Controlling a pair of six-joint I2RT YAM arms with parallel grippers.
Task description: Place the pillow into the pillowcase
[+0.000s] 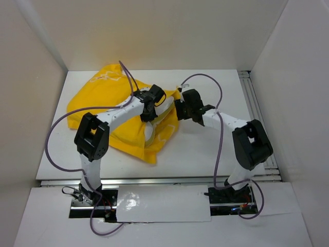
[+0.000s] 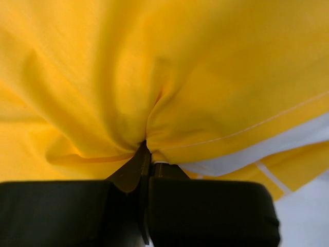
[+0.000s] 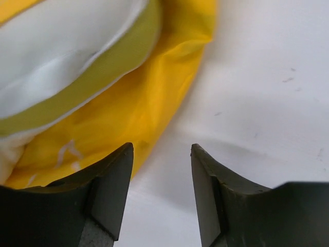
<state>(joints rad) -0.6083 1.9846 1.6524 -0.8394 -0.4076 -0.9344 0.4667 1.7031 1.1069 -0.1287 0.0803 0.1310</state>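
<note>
The yellow pillowcase (image 1: pixel 103 95) lies on the table's left half and holds most of the white pillow (image 1: pixel 160 116), which shows at its open right end. My left gripper (image 1: pixel 148 114) is shut on a pinch of the pillowcase fabric (image 2: pixel 154 103) near the opening; a strip of white pillow (image 2: pixel 288 141) shows beyond it. My right gripper (image 1: pixel 181 109) is open and empty, low over the table just right of the opening. Its view shows the pillow (image 3: pixel 56 56), its yellow-green edge strip (image 3: pixel 108 67) and the pillowcase's lower lip (image 3: pixel 128 118) by the left fingertip (image 3: pixel 121 170).
White walls enclose the table on three sides. A metal rail (image 1: pixel 259 108) runs along the right edge and another along the near edge (image 1: pixel 164 180). Purple cables (image 1: pixel 218 134) loop from both arms. Bare table (image 3: pixel 257 92) lies right of the pillowcase.
</note>
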